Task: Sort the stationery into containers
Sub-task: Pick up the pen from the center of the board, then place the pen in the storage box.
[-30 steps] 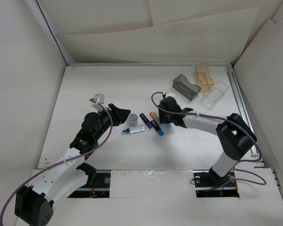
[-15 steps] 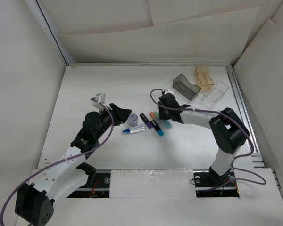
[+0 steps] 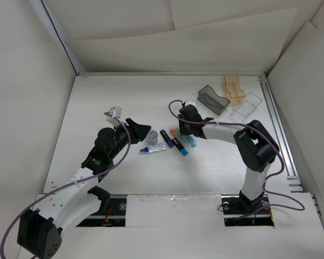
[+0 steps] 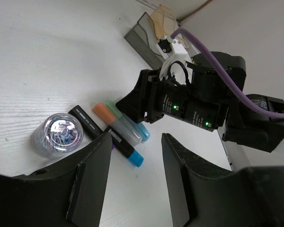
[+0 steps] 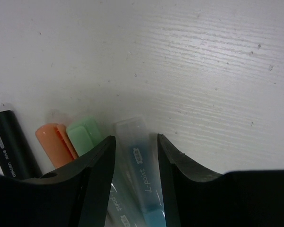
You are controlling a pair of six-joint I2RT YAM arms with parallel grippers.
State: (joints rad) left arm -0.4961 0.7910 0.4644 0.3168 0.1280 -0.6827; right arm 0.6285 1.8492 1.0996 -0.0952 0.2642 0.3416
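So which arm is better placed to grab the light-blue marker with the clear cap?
Right. Its open hand straddles the light-blue marker, one finger on each side. The left hand hangs open near the round roll, farther from that marker.

Looking like a robotics lab cell: sitting boxed in by paper walls [image 3: 178, 48], running a cabled left arm [image 3: 86, 178] and right arm [image 3: 259, 156] bolted at the edge of the white surface [image 3: 124, 97].

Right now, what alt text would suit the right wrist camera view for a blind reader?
Two dark fingers of the right gripper straddle a clear-capped light-blue marker lying on a white table. Beside it lie a green cap, an orange cap and a black marker.
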